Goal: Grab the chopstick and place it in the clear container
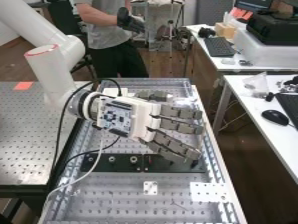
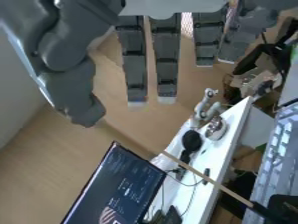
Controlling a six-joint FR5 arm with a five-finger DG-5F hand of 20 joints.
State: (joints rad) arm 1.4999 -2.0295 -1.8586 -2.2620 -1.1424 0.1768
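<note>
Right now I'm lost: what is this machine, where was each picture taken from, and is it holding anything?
It is a white robot arm ending in a mechanical hand. The high view comes from a fixed camera looking down along the metal bench. On the bench lie a long dark plate and a white plate with holes. The wrist view comes from a camera on the arm's wrist, looking past the fingers toward a screen. The thin tan stick is probably the chopstick. The fingers are fairly straight and appear to hold nothing.
</note>
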